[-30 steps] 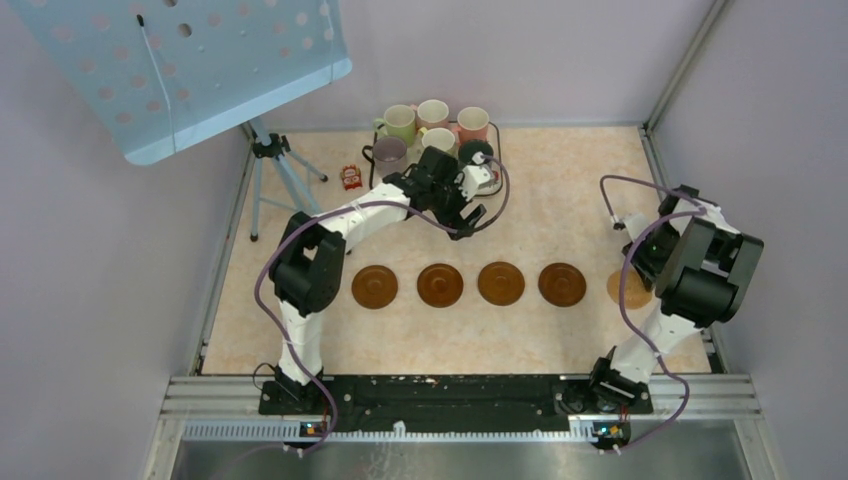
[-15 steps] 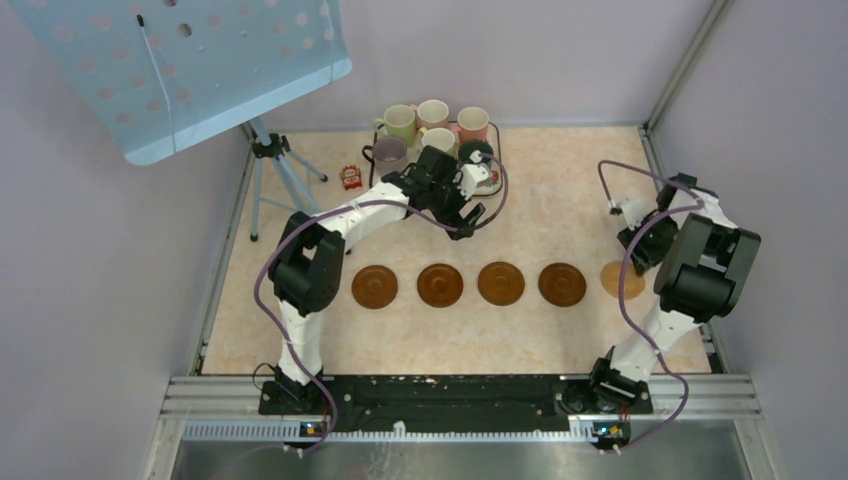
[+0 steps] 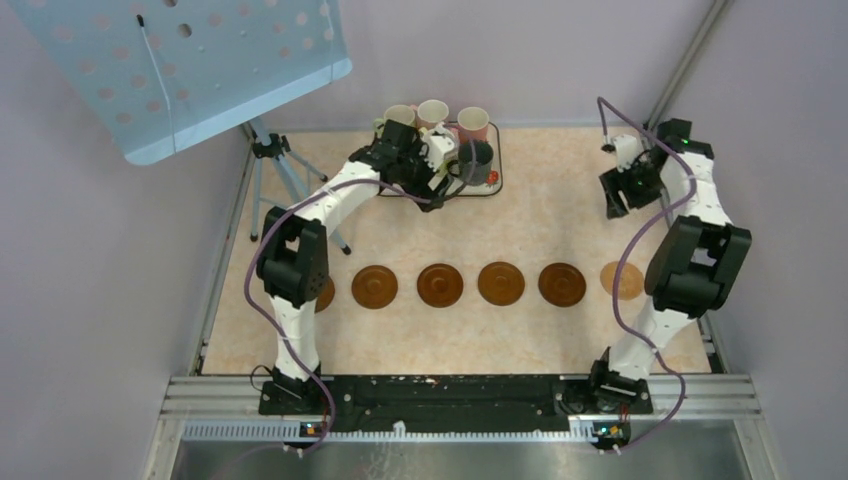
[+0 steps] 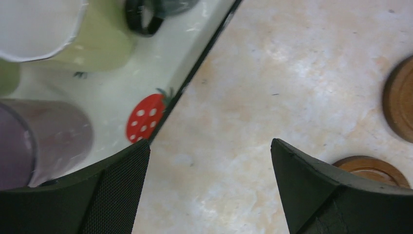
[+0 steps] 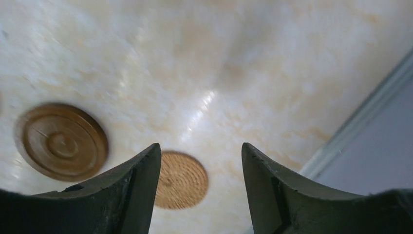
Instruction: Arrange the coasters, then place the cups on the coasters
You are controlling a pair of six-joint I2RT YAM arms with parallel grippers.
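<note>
Several brown coasters point(image 3: 440, 285) lie in a row across the table. The leftmost one point(image 3: 322, 294) is half hidden by my left arm, and a lighter tan coaster point(image 3: 622, 279) ends the row on the right. The cups point(image 3: 433, 112) stand on a white strawberry-print tray point(image 3: 491, 184) at the back. My left gripper point(image 3: 437, 180) hangs open over the tray's front edge. In the left wrist view a purple cup point(image 4: 46, 139), a light green cup point(image 4: 92, 41) and a dark cup's handle point(image 4: 142, 18) show. My right gripper point(image 3: 617, 196) is open and empty, far back from the tan coaster point(image 5: 184, 180).
A blue perforated panel point(image 3: 200, 60) on a tripod point(image 3: 272, 165) stands at the back left. Enclosure walls and a metal post point(image 3: 690, 60) close in the right side. A metal rail point(image 3: 450, 400) runs along the near edge.
My right gripper left the tan coaster on the table, opened wider and swung toward the back. My left gripper moved back and left toward the cups on the tray.
</note>
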